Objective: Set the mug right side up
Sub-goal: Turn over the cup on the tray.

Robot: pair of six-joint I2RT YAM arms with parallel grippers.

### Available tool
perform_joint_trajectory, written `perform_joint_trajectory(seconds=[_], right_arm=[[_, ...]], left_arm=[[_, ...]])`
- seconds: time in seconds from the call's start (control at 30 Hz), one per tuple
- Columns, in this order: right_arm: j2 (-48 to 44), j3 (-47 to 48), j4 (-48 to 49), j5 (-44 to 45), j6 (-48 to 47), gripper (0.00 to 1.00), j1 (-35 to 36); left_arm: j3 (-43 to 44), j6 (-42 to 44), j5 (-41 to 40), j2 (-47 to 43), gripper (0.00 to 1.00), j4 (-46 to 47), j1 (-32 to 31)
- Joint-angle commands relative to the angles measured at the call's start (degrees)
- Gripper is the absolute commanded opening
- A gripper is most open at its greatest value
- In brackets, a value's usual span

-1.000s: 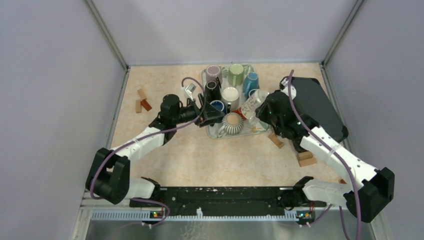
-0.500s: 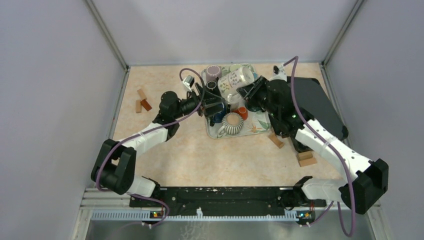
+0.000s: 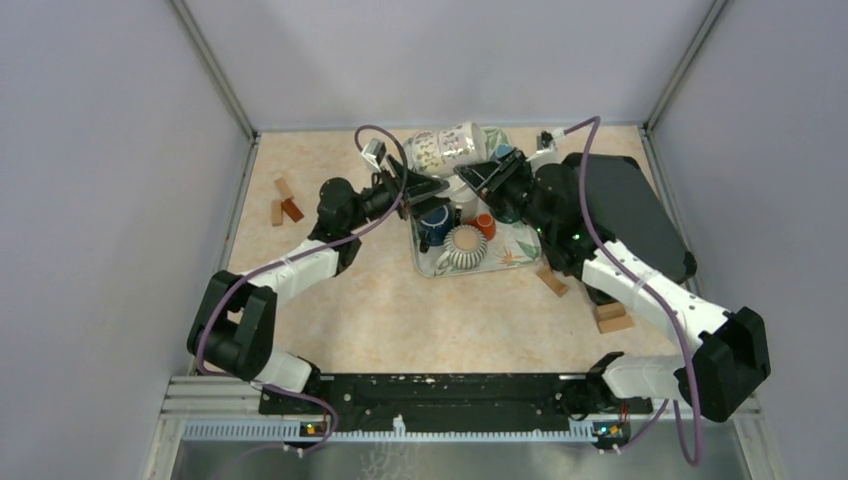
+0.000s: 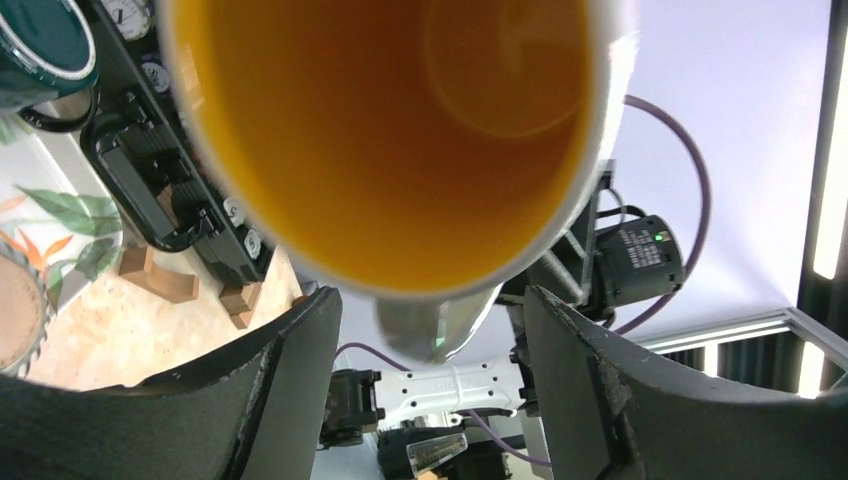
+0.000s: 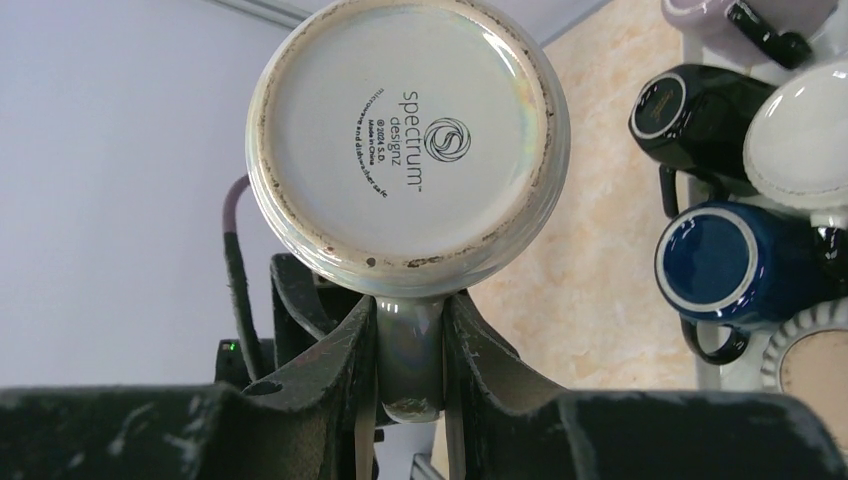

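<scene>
Above tray [image 3: 522, 250], sideways glossy ceramic mug [image 3: 445, 147] looks slick, breakable: my right claw [image 5: 408, 365] clenches its handle [image 5: 410, 325], left claw [image 4: 430, 340] gapes at rim [image 4: 601, 150].

Left arm [image 3: 295, 268] and right arm [image 3: 640, 290] stretched forward, black left gripper [image 4: 430, 330] spread wide, black right gripper [image 5: 410, 345] clamping pearly white mug [image 5: 408, 140] handle

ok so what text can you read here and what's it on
"spectrum designz": on the underside of the held mug.
"© 2024 S.D." and "Made in China": smaller print beside it; a third, finer line is too small to read.
Round badge on the black mug: too small to read.
</scene>
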Motion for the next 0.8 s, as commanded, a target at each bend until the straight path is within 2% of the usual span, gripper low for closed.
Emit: perform_joint_trajectory(seconds=[0.0,0.4,0.5,0.77], right_arm=[[-0.6,-0.9,16.5,-3.4,5.2,0.00,0.4],[0.0,-4.8,20.5,-5.1,8.6,0.00,0.4],[0.5,-5.6,21.5,-5.8,9.0,0.00,0.4],[3.3,-7.2,22.8,-9.3,8.6,0.00,0.4]], left_arm=[[3.1,-1.0,-0.8,0.3,0.72,6.9,0.5],[3.4,0.4,0.5,-0.3,0.44,7.8,1.6],[3.5,1.0,0.9,-0.6,0.39,7.5,2.2],[5.2,6.0,2.7,-1.7,0.13,2.5,3.1]])
